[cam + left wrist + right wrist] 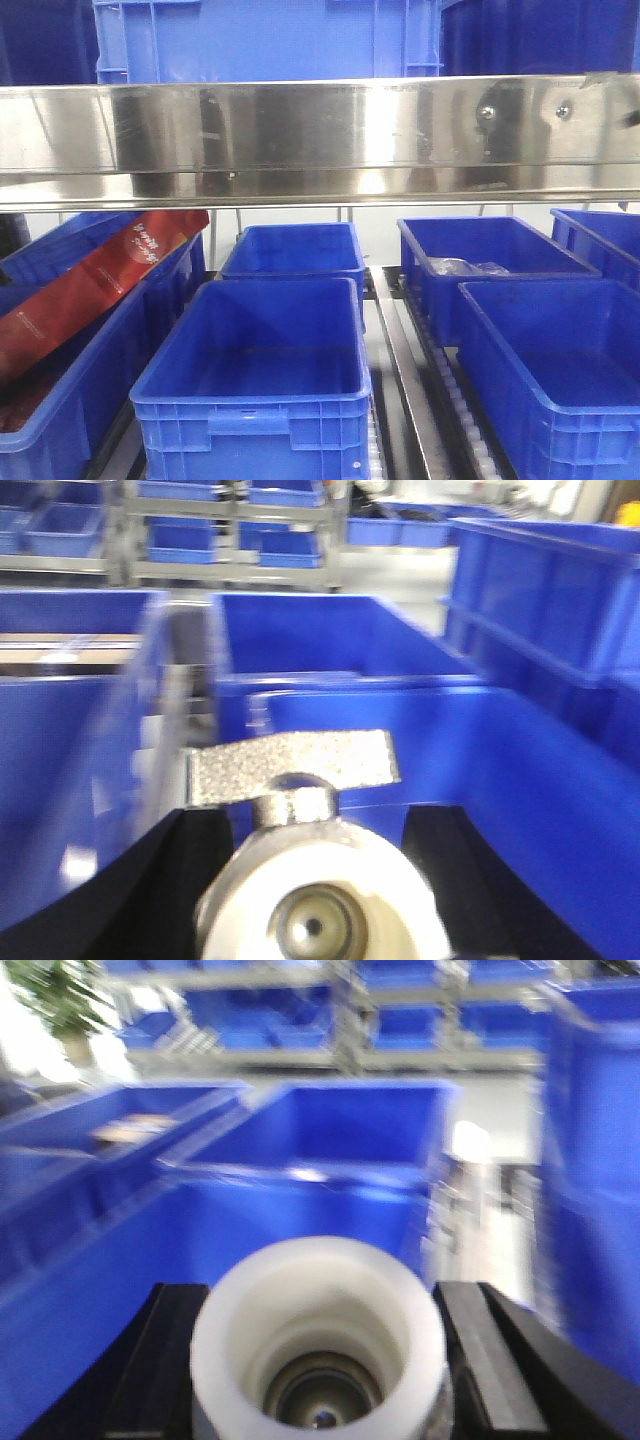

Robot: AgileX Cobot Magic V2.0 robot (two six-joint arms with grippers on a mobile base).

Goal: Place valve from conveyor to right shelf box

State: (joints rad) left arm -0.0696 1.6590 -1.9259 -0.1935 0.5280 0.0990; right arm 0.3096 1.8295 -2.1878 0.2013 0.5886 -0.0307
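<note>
In the left wrist view, the left gripper (320,880) had its two black fingers (195,865) closed against the sides of a silver metal valve with a white plastic end cap (320,905). The cap faced the camera, and a flat, rough-cast silver handle (290,768) stood above the body. Beyond the valve lay an open blue plastic box (520,780), with another blue box (310,635) farther back and blurred shelving behind that.

In the right wrist view, the right gripper (318,1360) likewise held a second fitting with a wide white plastic cap (318,1345) between its black fingers (505,1355), the cap's hollow mouth turned toward the lens. A long blue plastic bin (150,1230) stretched ahead and to the left of it, much blurred.

The front view showed a shiny stainless steel shelf rail (320,130) across the top, and below it rows of blue plastic crates (255,380). A dark red printed packet (95,280) leaned in the left crate. Something clear and crinkled, too indistinct to name, lay in the rear crate just right of the centre rail. Neither arm appeared in this view
</note>
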